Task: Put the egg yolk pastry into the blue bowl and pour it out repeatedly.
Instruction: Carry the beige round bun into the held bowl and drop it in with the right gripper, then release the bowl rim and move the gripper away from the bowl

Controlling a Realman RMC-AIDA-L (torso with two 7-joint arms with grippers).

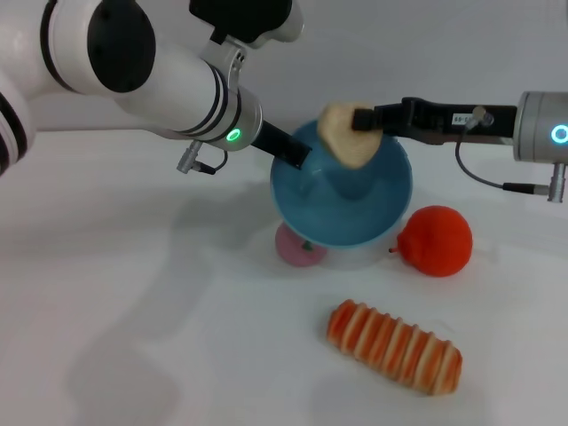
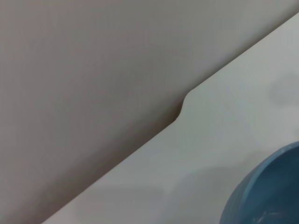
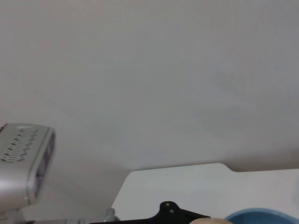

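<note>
Head view: right gripper (image 1: 362, 120) clamps the egg yolk pastry (image 1: 347, 135) above the tilted blue bowl (image 1: 342, 191), whose rim the left gripper (image 1: 295, 153) pinches.

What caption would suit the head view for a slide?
Right gripper holds the egg yolk pastry over the tilted blue bowl gripped by the left gripper.

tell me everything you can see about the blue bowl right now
The blue bowl is light blue, smooth, round and deep, plastic by its look. It is lifted off the white table and tipped so its opening faces the camera; the inside looks empty. The left hand grips its rim. The egg yolk pastry, held by the right hand, hangs at its upper rim. A pink bun peeks out beneath it.
</note>
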